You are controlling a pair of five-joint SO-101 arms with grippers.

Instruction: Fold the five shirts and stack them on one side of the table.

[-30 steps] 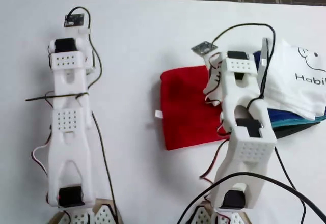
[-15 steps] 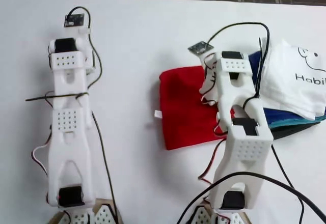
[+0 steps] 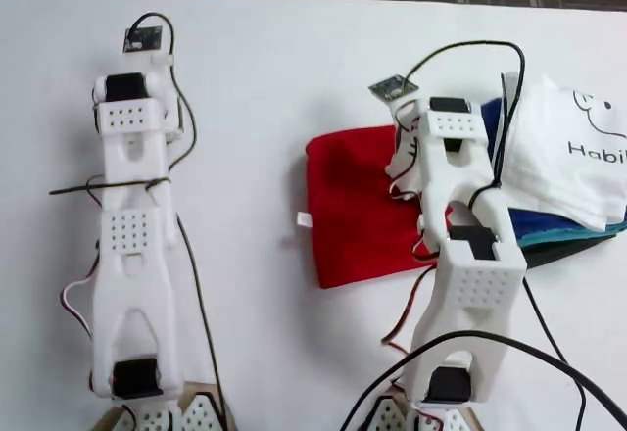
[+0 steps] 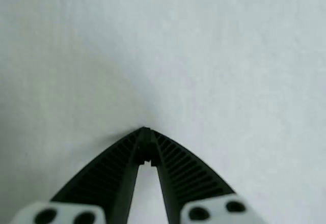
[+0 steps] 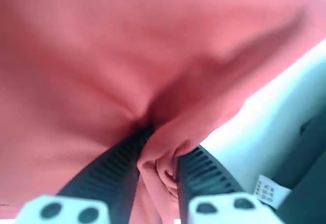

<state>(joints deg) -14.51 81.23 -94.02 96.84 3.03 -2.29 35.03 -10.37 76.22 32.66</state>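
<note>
- Left gripper (image 4: 145,133): jaws together, tips meeting, nothing between them. Bare white table (image 4: 219,56) lies under and ahead of the tips.
- Right gripper (image 5: 158,147): jaws clamped on a bunched fold of the red shirt (image 5: 127,56), with cloth pinched between them and spread beyond the tips.
- Red shirt (image 3: 353,206): folded, flat on the table, under the right gripper (image 3: 411,152).
- Stack of folded shirts (image 3: 573,157): white on top, blue and darker layers below. It sits just beside the right jaws, a little apart from the red shirt's edge.
</note>
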